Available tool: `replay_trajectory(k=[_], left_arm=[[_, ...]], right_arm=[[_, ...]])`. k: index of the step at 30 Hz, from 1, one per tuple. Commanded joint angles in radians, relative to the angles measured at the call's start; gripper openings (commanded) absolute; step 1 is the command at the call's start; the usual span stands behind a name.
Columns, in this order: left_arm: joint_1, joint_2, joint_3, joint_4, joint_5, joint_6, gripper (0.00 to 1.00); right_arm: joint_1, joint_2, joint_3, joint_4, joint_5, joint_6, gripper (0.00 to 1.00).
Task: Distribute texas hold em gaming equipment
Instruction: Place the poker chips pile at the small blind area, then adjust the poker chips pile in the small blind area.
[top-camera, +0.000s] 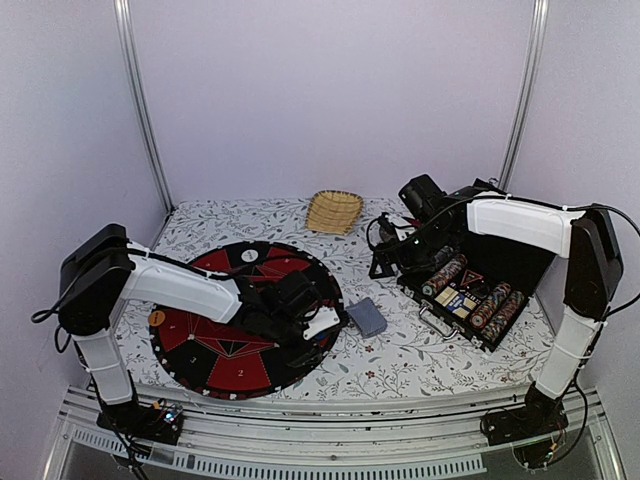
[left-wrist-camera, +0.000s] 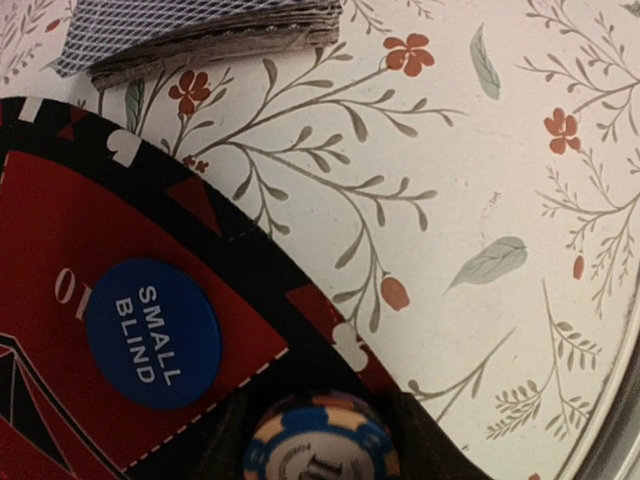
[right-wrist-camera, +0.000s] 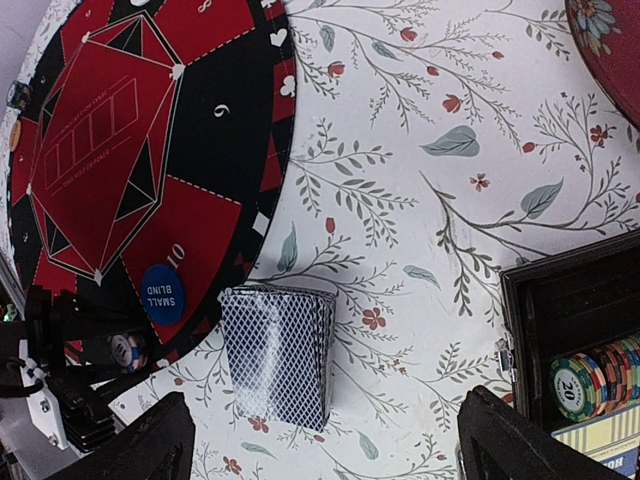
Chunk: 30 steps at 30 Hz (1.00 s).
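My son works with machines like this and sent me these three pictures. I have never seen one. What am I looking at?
Two robot arms are bolted at the near edge of a flowered table. The wide picture comes from a camera above and behind them; the other two come from cameras on each wrist.

On the table lie a round red and black poker mat, a deck of cards beside it, a straw basket at the back, and an open case with rows of chips.

The left gripper is low over the mat with a striped chip between its fingers, next to a blue Small Blind button. The right gripper is open and holds nothing, hanging above the deck.
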Motion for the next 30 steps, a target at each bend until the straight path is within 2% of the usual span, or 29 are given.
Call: replay_trajectory(k=[1, 4, 7, 12, 22, 25, 30], left_arm=[[0.007, 0.060, -0.005, -0.038, -0.076, 0.000, 0.54], [0.011, 0.059, -0.018, -0.022, -0.085, 0.001, 0.60], [0.017, 0.060, -0.022, -0.018, -0.082, -0.002, 0.60], [0.015, 0.026, -0.034, 0.005, -0.009, 0.008, 0.66], [0.030, -0.165, -0.033, 0.035, -0.007, -0.022, 0.76], [0.058, -0.232, -0.025, -0.003, 0.012, -0.044, 0.77], [0.200, -0.354, -0.016, -0.132, 0.023, -0.130, 0.77]], right_arm=[[-0.003, -0.037, 0.021, -0.002, -0.014, -0.016, 0.94], [-0.003, -0.035, 0.023, -0.005, -0.020, -0.019, 0.94], [-0.003, -0.037, 0.023, -0.004, -0.024, -0.022, 0.94], [-0.003, -0.036, 0.027, -0.008, -0.029, -0.025, 0.94], [0.009, -0.033, 0.045, -0.015, 0.003, 0.008, 0.94], [0.062, -0.019, 0.077, -0.031, 0.061, 0.022, 0.94], [0.181, 0.032, 0.132, -0.053, 0.138, 0.059, 0.94]])
